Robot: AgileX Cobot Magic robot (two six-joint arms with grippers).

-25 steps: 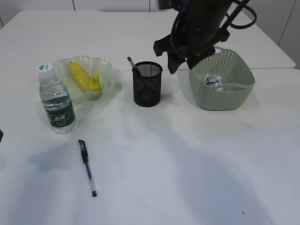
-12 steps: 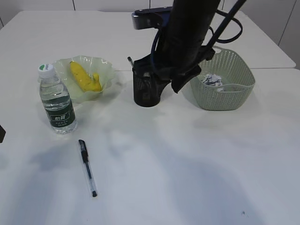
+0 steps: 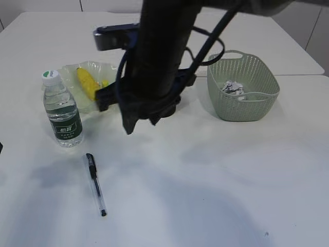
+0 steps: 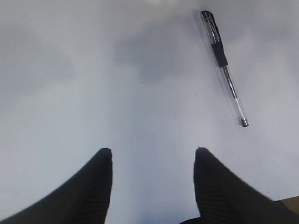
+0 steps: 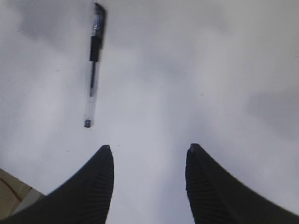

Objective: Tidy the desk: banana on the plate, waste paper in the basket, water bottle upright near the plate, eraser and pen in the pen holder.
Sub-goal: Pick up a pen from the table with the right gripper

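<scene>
Pen (image 3: 95, 183) step now: right gripper (image 5: 148, 156) jaws apart, empty, above table; next drop down, straddle barrel.

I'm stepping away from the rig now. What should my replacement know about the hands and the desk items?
Left hand: open, empty, above bare table.
Right hand: open, empty, near the pen.
Done: banana on the plate, waste paper in the basket, water bottle upright beside the plate.
Left: pen lies flat on the table.
Pen holder and eraser are hidden behind the arm.
</scene>
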